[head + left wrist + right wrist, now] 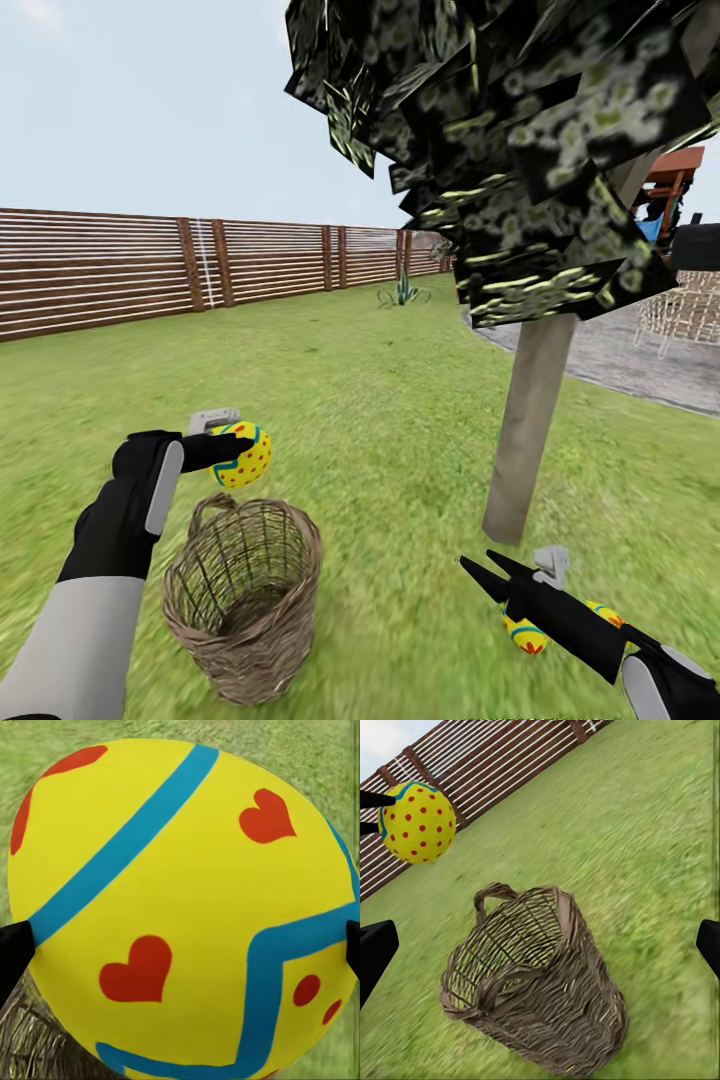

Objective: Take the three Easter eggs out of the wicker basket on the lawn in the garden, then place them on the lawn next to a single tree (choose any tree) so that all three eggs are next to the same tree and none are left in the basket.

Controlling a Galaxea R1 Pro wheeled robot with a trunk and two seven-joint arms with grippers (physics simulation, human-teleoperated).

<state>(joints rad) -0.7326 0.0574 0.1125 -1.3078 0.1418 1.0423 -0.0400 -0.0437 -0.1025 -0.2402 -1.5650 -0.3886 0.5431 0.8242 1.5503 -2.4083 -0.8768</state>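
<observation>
Left gripper (pixel 232 447) is closed on one yellow Easter egg (pixel 243 455), held above the wicker basket (pixel 245 600) on the lawn (pixel 380 400). Right gripper (pixel 487 570) has its fingers spread, holding nothing, near the tree (pixel 527 430); two more eggs (pixel 525 632) lie on grass beneath it

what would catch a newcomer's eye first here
The yellow egg held by the left gripper above the wicker basket on the lawn. Then the tree right of the basket, with more eggs on the grass near its foot, partly behind the open right gripper.
</observation>
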